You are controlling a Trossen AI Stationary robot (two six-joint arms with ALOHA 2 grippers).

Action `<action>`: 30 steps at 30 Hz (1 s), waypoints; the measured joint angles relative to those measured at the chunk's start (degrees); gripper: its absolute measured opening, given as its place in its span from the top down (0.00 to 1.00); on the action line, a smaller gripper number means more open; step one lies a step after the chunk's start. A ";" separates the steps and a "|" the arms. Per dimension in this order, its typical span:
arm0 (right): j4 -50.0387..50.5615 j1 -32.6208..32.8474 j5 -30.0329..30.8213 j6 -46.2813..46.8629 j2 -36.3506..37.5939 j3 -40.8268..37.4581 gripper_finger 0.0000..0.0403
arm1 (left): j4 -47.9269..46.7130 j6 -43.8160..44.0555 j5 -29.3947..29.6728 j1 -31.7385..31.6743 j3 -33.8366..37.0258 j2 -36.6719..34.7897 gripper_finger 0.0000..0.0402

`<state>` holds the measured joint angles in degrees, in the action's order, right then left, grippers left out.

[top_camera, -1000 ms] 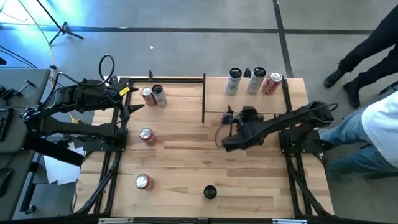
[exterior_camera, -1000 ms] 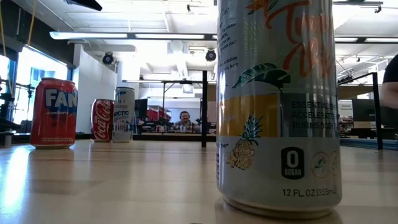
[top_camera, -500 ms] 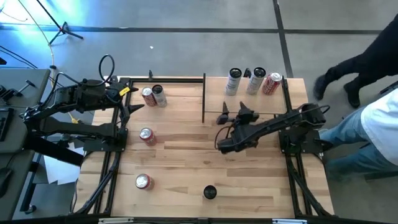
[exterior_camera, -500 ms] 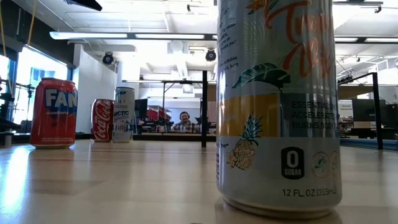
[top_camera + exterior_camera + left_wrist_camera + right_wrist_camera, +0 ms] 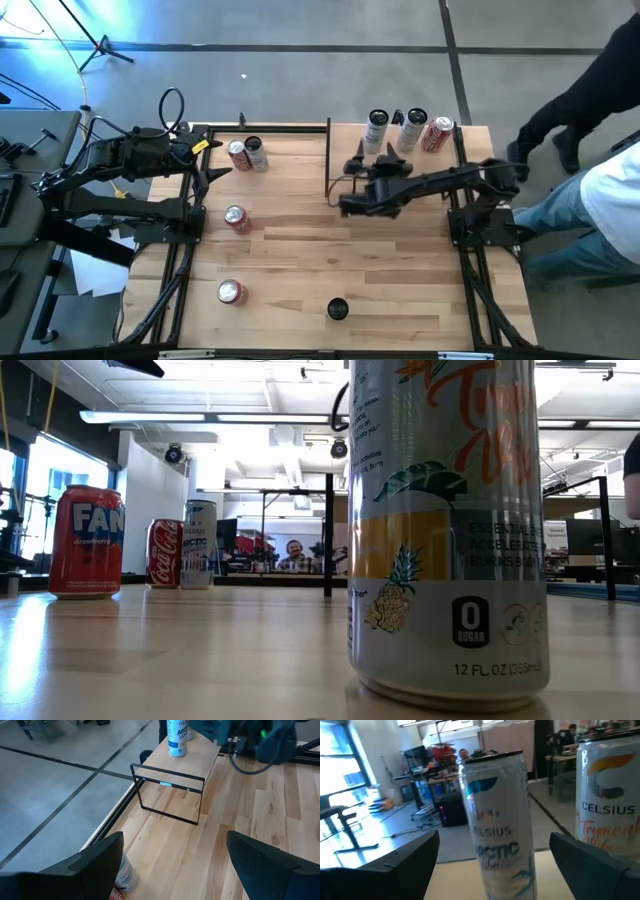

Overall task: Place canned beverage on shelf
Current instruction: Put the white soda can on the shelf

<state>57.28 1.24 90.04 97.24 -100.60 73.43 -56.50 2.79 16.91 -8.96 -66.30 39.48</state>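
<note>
The shelf (image 5: 395,155) — a small light-wood board in a thin black metal frame — sits at the far edge of the striped wooden tabletop (image 5: 300,270). On it stand three cans in a row along its far edge: a white Celsius Arctic can (image 5: 375,131), a white Celsius Tropical can (image 5: 411,130), and a red can (image 5: 436,134) at the end farthest from the left arm.

The right gripper (image 5: 380,158) hovers over the shelf's near part, just in front of the Arctic can, fingers (image 5: 385,870) spread wide and holding nothing; in its wrist view the Arctic can fills the gap ahead, with the Tropical can beside it.

The left gripper (image 5: 215,172) waits well away from the shelf, just inside the table's left edge, its fingers (image 5: 85,865) parted and empty.

Between the left gripper and the shelf stand a red can and a white can (image 5: 246,154), touching. Nearer the front are two more red-sided cans (image 5: 237,218) (image 5: 231,292) — and a dark-topped tall can (image 5: 338,309) right at the near edge.
</note>
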 joint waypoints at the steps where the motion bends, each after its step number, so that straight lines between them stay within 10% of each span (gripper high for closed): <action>1: -0.97 -0.76 -0.02 -0.88 0.00 0.00 0.09 | 0.00 0.00 0.00 0.01 0.00 -0.01 0.17; 30: -19.88 -8.03 -2.21 -23.38 0.04 0.00 0.09 | -0.02 0.00 0.10 0.00 -0.01 -0.01 0.17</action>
<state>37.41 -6.79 87.83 73.87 -100.55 73.43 -56.51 2.79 17.01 -8.96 -66.32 39.47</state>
